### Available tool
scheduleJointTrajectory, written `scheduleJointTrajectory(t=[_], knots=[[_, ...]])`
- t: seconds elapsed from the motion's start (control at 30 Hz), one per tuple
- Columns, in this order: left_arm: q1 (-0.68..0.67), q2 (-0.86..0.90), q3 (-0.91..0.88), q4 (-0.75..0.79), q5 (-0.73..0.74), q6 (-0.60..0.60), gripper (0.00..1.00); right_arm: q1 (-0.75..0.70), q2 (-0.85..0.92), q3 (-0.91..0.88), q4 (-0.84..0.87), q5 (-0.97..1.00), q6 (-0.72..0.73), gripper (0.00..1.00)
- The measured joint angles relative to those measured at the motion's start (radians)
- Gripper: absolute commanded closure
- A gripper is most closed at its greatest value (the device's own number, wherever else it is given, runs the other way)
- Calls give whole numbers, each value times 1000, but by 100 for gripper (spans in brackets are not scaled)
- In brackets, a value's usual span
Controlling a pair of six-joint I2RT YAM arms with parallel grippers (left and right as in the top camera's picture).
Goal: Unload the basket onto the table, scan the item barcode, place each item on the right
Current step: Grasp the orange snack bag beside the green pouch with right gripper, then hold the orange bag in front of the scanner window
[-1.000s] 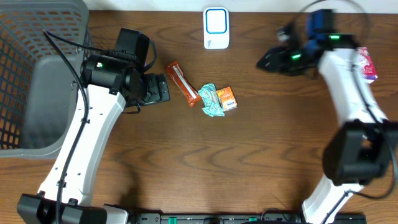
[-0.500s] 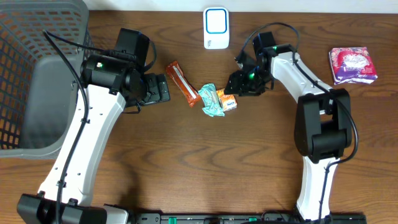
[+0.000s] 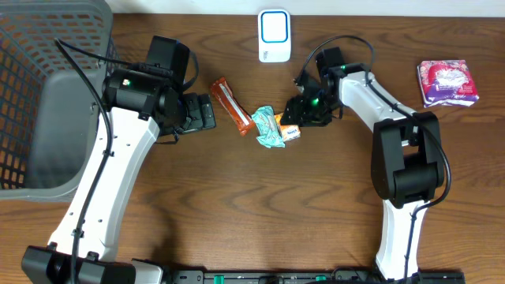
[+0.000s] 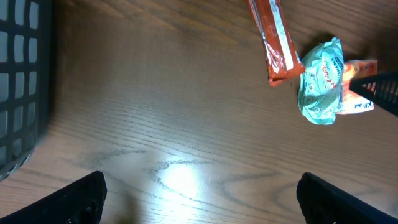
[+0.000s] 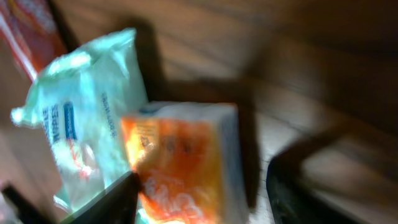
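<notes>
We can read almost nothing for certain: the pale green packet (image 5: 87,112) carries blue lettering down its face, but it is too blurred to spell out in the right wrist view and too small in the left wrist view. The orange packet (image 5: 186,168) touching it shows pale print that we cannot make out. The red-orange bar (image 4: 273,37) and the pink packet (image 3: 447,82) bear markings too small to read.

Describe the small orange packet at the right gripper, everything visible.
The orange packet is a small box with white edges; its print is too blurred to read. It lies flat on the wooden table, one edge against the teal packet. The right gripper straddles it, jaws apart, no grip visible.
</notes>
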Motion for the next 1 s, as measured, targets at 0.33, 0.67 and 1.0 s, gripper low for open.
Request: scheduleJointTrajectory(t=[0.33, 0.67, 1.0], knots=[[0, 0, 0, 0, 0, 0, 2, -8, -3, -34, -3, -53, 21, 99], [0, 0, 0, 0, 0, 0, 2, -65, 12, 225, -177, -176, -47, 99], [0, 0, 0, 0, 0, 0, 2, 7, 12, 405, -236, 275, -50, 99]])
